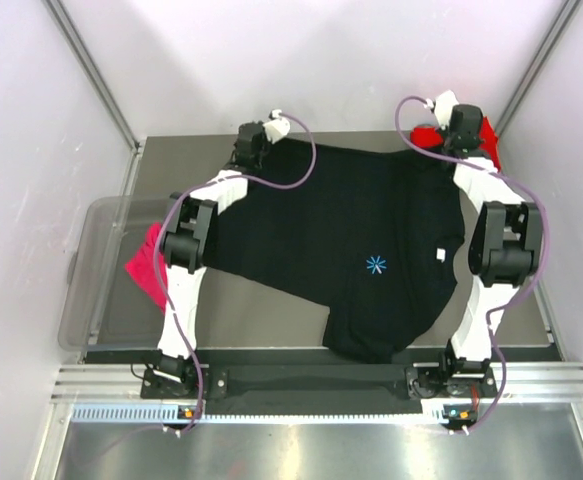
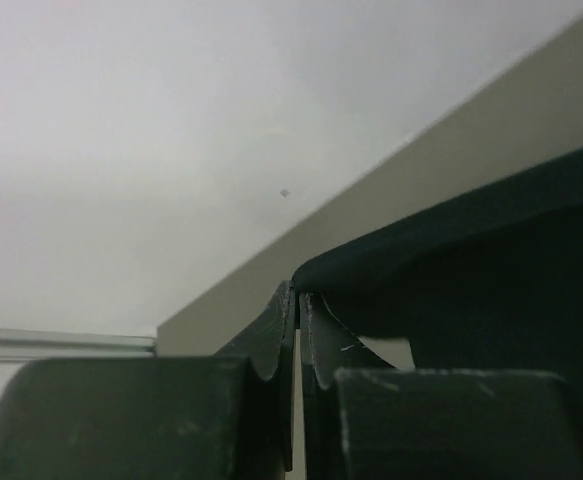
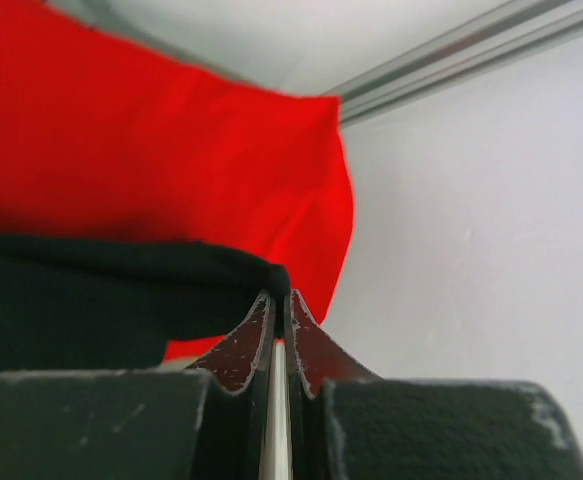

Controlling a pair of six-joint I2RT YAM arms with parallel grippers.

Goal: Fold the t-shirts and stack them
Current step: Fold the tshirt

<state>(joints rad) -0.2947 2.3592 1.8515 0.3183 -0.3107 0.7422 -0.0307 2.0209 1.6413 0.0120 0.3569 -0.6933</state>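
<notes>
Left gripper (image 2: 298, 296), right gripper (image 3: 279, 298) pinched shut on black t-shirt (image 1: 351, 230) upper edge; edge held up off the table, fold not yet made; stacking left.

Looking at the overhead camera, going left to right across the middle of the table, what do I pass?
clear bin → magenta t-shirt → left arm → black t-shirt → right arm

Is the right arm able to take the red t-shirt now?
Probably not yet: the red t-shirt lies just beyond the right gripper, but its jaws are shut on the black t-shirt.
</notes>
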